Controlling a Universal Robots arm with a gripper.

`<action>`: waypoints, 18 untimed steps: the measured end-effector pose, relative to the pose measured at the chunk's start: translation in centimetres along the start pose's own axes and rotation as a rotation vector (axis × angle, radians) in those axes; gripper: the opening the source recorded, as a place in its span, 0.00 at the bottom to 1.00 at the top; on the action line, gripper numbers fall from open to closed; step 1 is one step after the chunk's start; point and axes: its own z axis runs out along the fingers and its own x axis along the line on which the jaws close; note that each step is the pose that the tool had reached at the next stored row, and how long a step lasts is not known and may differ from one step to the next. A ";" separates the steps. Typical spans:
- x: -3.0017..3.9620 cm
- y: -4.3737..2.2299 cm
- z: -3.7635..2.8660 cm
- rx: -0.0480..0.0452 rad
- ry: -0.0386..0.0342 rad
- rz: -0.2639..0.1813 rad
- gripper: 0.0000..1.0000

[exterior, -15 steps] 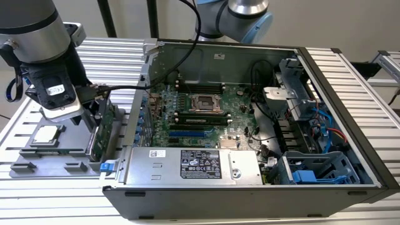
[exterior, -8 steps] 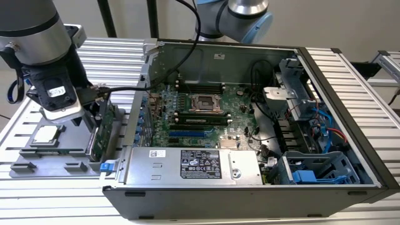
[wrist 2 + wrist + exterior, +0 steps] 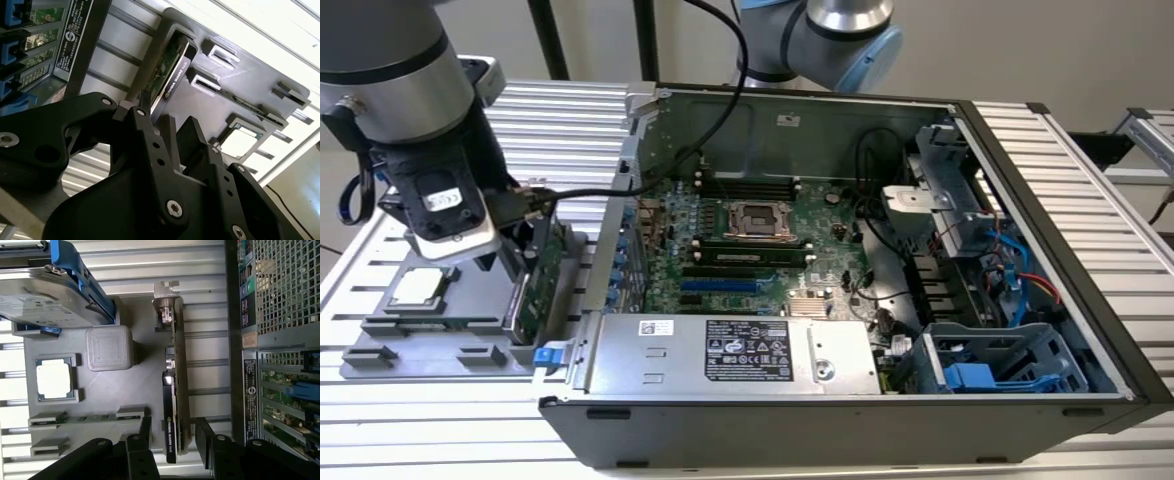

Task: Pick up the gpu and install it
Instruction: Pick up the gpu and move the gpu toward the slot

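Observation:
The gpu [image 3: 534, 292] stands on its edge in a slot of the grey holder tray [image 3: 400, 345], just outside the open computer case on the exterior view's left. In the first wrist view the gpu [image 3: 176, 385] shows a green board, a black cooler and a silver end bracket. My gripper [image 3: 175, 434] is open and low over the card's end away from the bracket. One black finger [image 3: 145, 432] stands on the cooler side with a gap. The other finger [image 3: 204, 436] stands on the board side. In the second wrist view the gpu [image 3: 172, 62] lies just beyond my gripper [image 3: 167, 120].
The grey tray [image 3: 135, 390] also holds a square silver CPU chip [image 3: 54, 380] and a silver hard drive in a blue frame [image 3: 45, 297]. The open case [image 3: 1041, 260] holds the motherboard [image 3: 747, 240] and a power supply [image 3: 734, 352]. A second robot arm [image 3: 847, 30] rises behind the case.

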 end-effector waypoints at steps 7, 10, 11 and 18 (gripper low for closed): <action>0.01 -0.01 0.25 -0.0002 -0.0002 0.000 1.00; 0.01 -0.01 0.34 -0.0001 -0.0001 0.000 1.00; 0.01 -0.02 0.37 -0.0001 -0.0001 0.000 1.00; 0.01 -0.02 0.55 -0.0002 -0.0002 0.000 1.00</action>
